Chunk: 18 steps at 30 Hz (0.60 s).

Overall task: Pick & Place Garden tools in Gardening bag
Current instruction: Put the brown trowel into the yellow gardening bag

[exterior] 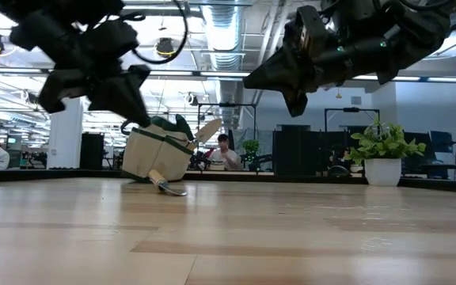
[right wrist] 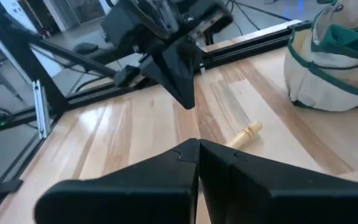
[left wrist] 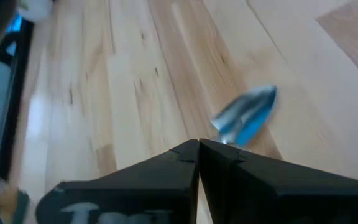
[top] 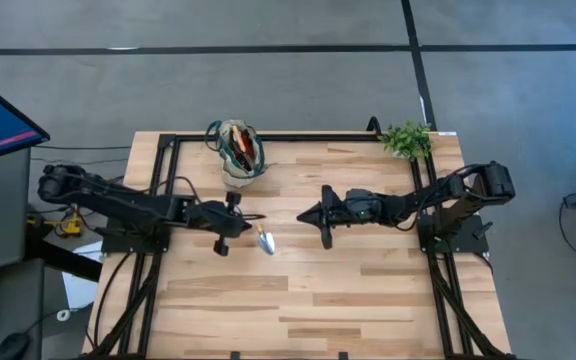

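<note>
The beige gardening bag (top: 236, 150) with dark green trim stands at the table's far side with several tools sticking out of it. It also shows in the low view (exterior: 158, 152) and the right wrist view (right wrist: 334, 62). A wooden-handled silver trowel (top: 265, 239) lies flat on the table nearer than the bag. Its blade (left wrist: 246, 115) shows in the left wrist view and its handle (right wrist: 244, 134) in the right wrist view. My left gripper (top: 248, 220) is shut and empty, hovering just left of the trowel. My right gripper (top: 301, 215) is shut and empty, above the table to the trowel's right.
A potted leafy plant (top: 408, 138) stands at the table's far right corner. A black frame rail (top: 298, 137) runs along the far edge. Bare wooden tabletop (top: 318, 300) lies toward the near edge. People sit in the room behind the table (exterior: 226, 150).
</note>
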Motion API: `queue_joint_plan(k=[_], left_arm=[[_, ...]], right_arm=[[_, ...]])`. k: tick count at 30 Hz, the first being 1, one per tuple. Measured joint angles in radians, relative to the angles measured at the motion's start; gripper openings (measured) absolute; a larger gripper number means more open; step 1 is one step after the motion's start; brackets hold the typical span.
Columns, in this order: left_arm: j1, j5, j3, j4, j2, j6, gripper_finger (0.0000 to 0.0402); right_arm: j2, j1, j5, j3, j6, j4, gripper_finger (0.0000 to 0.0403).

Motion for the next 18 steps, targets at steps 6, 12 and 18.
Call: queue_joint_plan(k=[6, 12, 18], left_arm=[[0.0, -0.002, 0.1, -0.076, 0.088, 0.18, 0.0001], [0.042, -0.018, 0.122, -0.17, 0.124, 0.217, 0.0001], [0.081, -0.004, 0.122, -0.162, 0.087, 0.304, 0.0001]], right_arm=[[0.0, 0.0, -0.114, -0.015, -0.02, -0.022, 0.0], [0.0, -0.001, -0.153, -0.178, 0.021, 0.307, 0.0], [0.0, -0.001, -0.153, -0.317, 0.031, 0.584, 0.0]])
